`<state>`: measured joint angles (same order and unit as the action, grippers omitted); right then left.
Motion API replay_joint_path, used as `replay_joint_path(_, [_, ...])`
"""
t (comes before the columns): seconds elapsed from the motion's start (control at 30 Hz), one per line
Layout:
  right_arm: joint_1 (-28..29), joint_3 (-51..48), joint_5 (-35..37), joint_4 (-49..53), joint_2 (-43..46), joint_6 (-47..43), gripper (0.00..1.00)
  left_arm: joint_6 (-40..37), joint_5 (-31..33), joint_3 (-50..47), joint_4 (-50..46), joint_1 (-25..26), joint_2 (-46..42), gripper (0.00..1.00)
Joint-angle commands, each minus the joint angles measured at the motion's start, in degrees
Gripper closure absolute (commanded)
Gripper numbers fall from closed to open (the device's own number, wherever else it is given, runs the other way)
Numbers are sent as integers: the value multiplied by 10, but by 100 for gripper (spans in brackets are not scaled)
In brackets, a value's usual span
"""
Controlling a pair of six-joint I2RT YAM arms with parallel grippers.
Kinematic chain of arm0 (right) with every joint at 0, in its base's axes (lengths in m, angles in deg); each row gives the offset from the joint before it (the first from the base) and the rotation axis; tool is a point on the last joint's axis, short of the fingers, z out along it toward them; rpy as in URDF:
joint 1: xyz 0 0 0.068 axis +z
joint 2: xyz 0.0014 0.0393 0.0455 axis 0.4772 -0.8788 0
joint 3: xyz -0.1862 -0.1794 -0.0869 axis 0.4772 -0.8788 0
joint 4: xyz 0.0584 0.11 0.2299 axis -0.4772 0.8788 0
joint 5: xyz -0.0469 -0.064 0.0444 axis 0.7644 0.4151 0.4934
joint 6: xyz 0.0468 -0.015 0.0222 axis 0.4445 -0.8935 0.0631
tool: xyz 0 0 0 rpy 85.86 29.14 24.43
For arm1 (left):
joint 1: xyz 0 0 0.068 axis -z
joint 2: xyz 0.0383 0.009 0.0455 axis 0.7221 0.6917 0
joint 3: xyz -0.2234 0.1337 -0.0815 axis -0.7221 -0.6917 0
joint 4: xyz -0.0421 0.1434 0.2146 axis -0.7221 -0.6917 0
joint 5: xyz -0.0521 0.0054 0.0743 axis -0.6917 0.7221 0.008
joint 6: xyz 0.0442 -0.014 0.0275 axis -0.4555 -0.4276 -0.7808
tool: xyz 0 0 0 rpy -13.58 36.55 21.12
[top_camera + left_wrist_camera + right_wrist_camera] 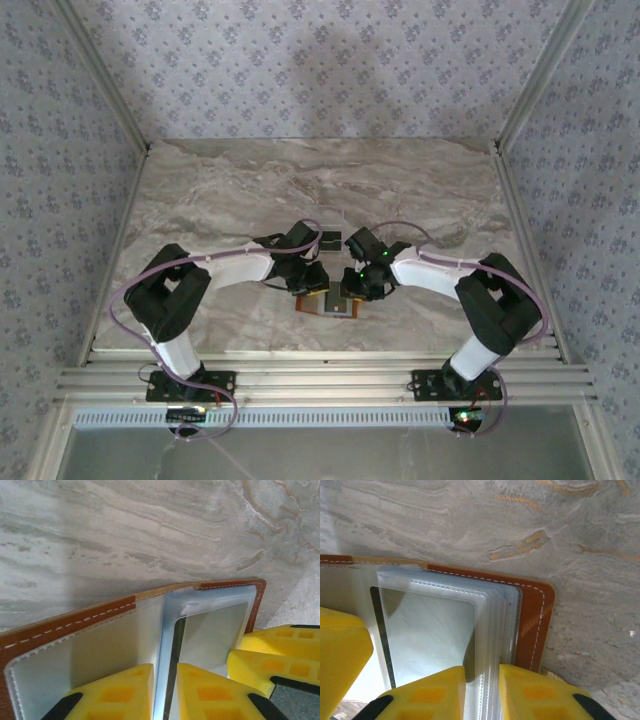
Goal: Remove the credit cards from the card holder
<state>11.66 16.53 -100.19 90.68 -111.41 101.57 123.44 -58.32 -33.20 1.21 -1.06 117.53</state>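
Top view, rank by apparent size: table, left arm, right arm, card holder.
1. table
2. left arm and right arm: look alike, not ranked
3. card holder, partly covered by the arms' ends

Far half of the table (pixel 320 175) is free. Near centre, the left arm (pixel 230 268) and right arm (pixel 432 268) flank the wallet (pixel 312 306), closing both sides.

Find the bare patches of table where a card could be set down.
Free: the far table between the back wall and the arms, plus narrow strips outside each elbow. Crowded: centre front, where left gripper and right gripper meet over the card holder.
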Motion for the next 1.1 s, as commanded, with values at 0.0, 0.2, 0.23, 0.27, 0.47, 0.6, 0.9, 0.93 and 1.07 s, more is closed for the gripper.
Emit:
replay_joint_path(0.0, [4, -4, 9, 1, -14, -4, 78, -4, 17, -5, -26, -6, -13, 80])
replay_joint_path(0.2, [3, -6, 8, 1, -17, -9, 82, -4, 12, 16, -36, -6, -34, 79])
replay_joint_path(0.23, [4, -7, 9, 1, -17, -9, 83, -3, 9, 19, -36, -6, -36, 79])
replay_joint_path(0.27, [3, -7, 8, 1, -17, -9, 83, -2, 6, 22, -36, -5, -36, 79])
replay_joint_path(0.47, [4, -10, 7, 0, -16, -10, 83, 7, 1, 31, -32, 2, -24, 80])
replay_joint_path(0.6, [4, -8, 6, 1, -15, -10, 83, 8, 1, 30, -34, 4, -5, 81])
replay_joint_path(0.9, [5, -9, 10, 7, -10, -11, 84, 10, -8, 31, -21, 7, 19, 85])
replay_joint_path(0.93, [5, -10, 10, 6, -10, -10, 84, 10, -8, 30, -21, 7, 22, 85])
replay_joint_path(1.07, [5, -11, 9, 6, -10, -9, 84, 8, -7, 26, -22, 7, 31, 85])
